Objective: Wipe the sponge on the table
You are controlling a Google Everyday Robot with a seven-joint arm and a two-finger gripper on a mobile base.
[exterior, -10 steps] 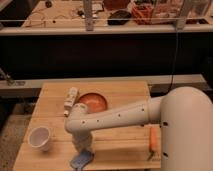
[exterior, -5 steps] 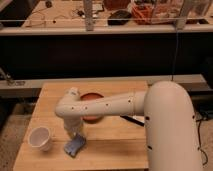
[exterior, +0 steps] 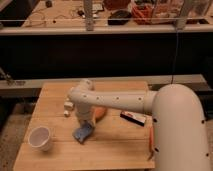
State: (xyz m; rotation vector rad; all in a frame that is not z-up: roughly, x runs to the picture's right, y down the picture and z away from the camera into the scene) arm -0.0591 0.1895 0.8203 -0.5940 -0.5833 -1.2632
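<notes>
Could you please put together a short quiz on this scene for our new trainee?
1. True or false: the white cup stands on the table, left of the sponge in the picture.
2. The claw is: A) over the cup, B) down at the sponge, C) off the table.
3. Fill in: the sponge is ____ in colour.
Key: 1 true; 2 B; 3 blue.

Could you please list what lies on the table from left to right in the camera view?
From the left: white cup, small pale object, sponge with the pincer right above it, orange plate, dark flat object, carrot.
</notes>
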